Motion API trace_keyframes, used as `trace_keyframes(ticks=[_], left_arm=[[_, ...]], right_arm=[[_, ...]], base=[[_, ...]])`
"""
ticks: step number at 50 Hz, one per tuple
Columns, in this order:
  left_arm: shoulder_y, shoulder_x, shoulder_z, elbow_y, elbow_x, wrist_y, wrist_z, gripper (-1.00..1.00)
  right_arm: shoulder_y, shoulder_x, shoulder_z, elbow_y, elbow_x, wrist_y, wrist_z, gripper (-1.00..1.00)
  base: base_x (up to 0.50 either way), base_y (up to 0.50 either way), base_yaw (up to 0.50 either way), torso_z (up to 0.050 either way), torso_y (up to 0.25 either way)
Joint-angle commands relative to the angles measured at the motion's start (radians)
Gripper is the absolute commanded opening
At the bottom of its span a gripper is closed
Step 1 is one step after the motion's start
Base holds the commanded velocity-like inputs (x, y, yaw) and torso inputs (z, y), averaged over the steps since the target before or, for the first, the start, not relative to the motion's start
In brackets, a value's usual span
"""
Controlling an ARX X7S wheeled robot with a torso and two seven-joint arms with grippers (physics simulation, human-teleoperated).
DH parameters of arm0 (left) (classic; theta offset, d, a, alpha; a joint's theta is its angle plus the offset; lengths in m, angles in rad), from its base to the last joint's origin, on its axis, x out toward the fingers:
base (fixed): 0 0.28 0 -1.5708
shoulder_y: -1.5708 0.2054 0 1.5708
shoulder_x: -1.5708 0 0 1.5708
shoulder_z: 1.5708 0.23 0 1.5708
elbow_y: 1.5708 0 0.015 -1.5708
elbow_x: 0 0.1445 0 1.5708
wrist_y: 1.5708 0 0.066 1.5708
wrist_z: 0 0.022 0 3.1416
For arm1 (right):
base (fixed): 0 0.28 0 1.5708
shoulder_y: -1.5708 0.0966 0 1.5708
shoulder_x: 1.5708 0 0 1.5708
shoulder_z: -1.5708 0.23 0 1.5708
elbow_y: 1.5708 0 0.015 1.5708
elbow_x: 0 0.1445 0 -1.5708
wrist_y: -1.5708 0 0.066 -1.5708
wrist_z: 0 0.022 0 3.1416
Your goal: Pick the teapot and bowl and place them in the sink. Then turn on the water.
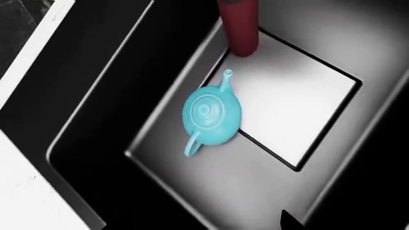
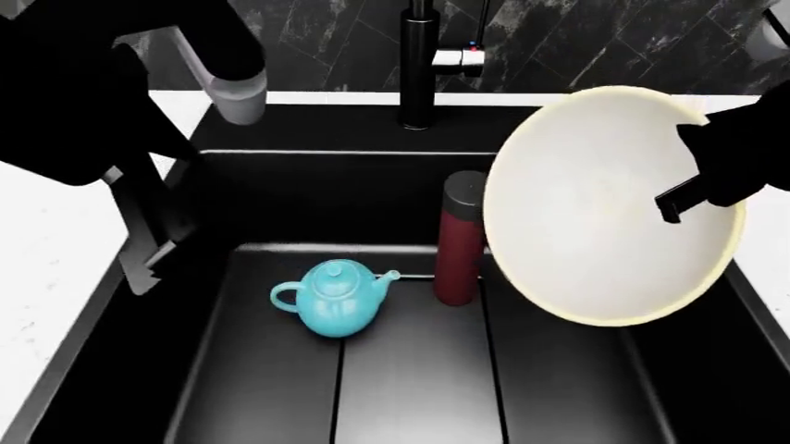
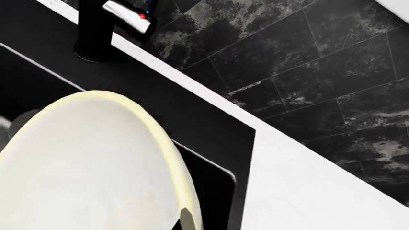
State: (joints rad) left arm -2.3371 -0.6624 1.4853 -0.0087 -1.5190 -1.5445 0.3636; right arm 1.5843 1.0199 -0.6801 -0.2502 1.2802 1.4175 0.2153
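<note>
The turquoise teapot (image 2: 333, 298) (image 1: 211, 115) stands upright on the floor of the black sink (image 2: 408, 388) (image 1: 281, 100), at its left. My left gripper (image 2: 154, 264) (image 1: 195, 225) hangs open above the sink's left side, up and to the left of the teapot, with nothing between its fingers. On the right, the cream bowl (image 2: 593, 213) (image 3: 83, 163) hangs tilted above the sink. My right gripper (image 2: 691, 190) (image 3: 182, 220) is shut on the bowl's far right rim. No water is in view.
A dark red cylinder with a black cap (image 2: 460, 250) (image 1: 238, 26) stands in the sink between teapot and bowl. The black faucet (image 2: 419, 65) (image 3: 96, 28) rises behind the basin. White countertop (image 2: 50, 240) (image 3: 307, 191) flanks the sink; dark marble tiles (image 3: 307, 62) back it.
</note>
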Motion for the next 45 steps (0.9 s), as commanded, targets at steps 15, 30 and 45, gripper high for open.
trace_keyframes(ticks=[15, 30, 45], left_arm=[[-0.019, -0.024, -0.003, 0.016, 0.013, -0.026, -0.004, 1.0], [-0.019, -0.058, -0.009, 0.032, 0.001, -0.026, -0.033, 1.0], [-0.019, -0.066, -0.015, 0.036, -0.024, -0.026, -0.044, 1.0]], right_arm=[[0.014, 0.051, -0.106, -0.164, -0.02, 0.0, -0.159, -1.0], [-0.048, -0.033, -0.172, -0.197, -0.017, -0.022, -0.154, -1.0], [-0.122, -0.085, -0.228, -0.2, -0.038, -0.061, -0.144, -1.0]], base=[[0.0, 0.0, 0.0, 0.0, 0.001], [0.0, 0.0, 0.0, 0.0, 0.0], [0.0, 0.0, 0.0, 0.0, 0.0]])
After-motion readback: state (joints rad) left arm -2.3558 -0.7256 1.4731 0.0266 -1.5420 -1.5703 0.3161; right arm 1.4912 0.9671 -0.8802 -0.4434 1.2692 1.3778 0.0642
